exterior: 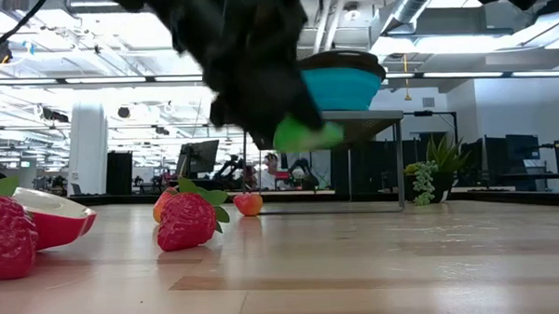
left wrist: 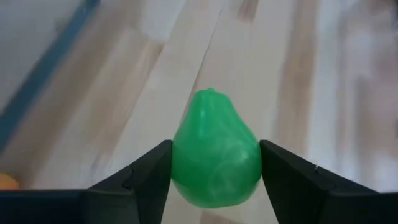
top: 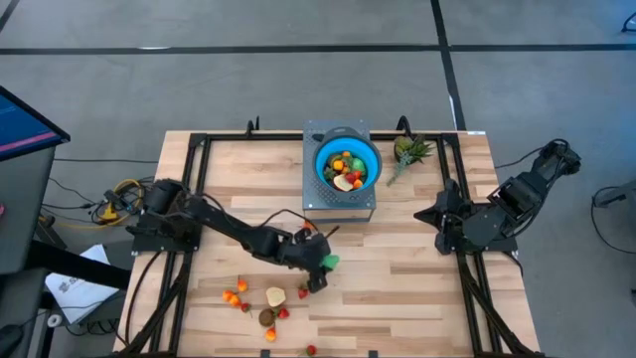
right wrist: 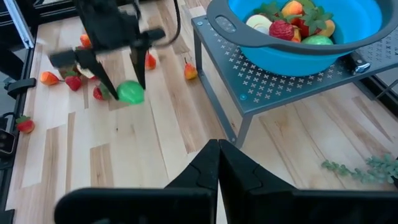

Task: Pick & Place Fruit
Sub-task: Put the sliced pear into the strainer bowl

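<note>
While L claw (top: 325, 265) grips pear (top: 329, 262), bowl (top: 324, 171) w/ fruit (top: 347, 170)

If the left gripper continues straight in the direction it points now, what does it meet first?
Probably only the bare wooden table. The left gripper, shut on the green pear, points down and forward at empty boards; no other fruit shows in that line, though depth is hard to judge.

Looking straight down from above on the whole table (top: 397, 288); looking level from tabletop height across it. Riding each wrist, close in. Shared by all: the green pear (left wrist: 216, 152).
</note>
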Controlling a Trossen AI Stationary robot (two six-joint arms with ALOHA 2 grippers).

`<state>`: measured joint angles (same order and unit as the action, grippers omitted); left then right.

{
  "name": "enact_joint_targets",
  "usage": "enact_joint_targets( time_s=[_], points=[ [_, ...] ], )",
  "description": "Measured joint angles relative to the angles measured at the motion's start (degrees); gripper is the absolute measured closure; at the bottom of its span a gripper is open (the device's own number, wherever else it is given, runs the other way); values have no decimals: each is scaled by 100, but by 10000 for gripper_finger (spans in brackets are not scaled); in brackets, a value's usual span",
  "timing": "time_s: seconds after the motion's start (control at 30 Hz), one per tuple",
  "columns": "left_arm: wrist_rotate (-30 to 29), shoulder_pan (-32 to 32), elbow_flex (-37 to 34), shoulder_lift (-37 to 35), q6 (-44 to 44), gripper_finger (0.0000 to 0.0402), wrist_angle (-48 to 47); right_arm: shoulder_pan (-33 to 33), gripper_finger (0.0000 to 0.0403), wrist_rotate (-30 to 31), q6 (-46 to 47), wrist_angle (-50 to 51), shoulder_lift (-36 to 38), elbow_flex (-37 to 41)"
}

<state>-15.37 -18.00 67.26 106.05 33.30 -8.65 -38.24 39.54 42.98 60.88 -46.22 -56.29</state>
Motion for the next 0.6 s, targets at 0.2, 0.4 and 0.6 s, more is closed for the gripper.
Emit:
enact_joint_targets(
  time_s=[0.2,0.4,0.6],
  points=[
    [-38,0,7,-715,-130,183,173,0,403,-95,-2,3,0,0],
    [-781,3,12,-1432,-137,189,471,0,403,-95,-2,4,0,0],
    [-1586,219,15,-1963,-346,186,1018,0,403,-97,-4,15,2,0]
  ],
)
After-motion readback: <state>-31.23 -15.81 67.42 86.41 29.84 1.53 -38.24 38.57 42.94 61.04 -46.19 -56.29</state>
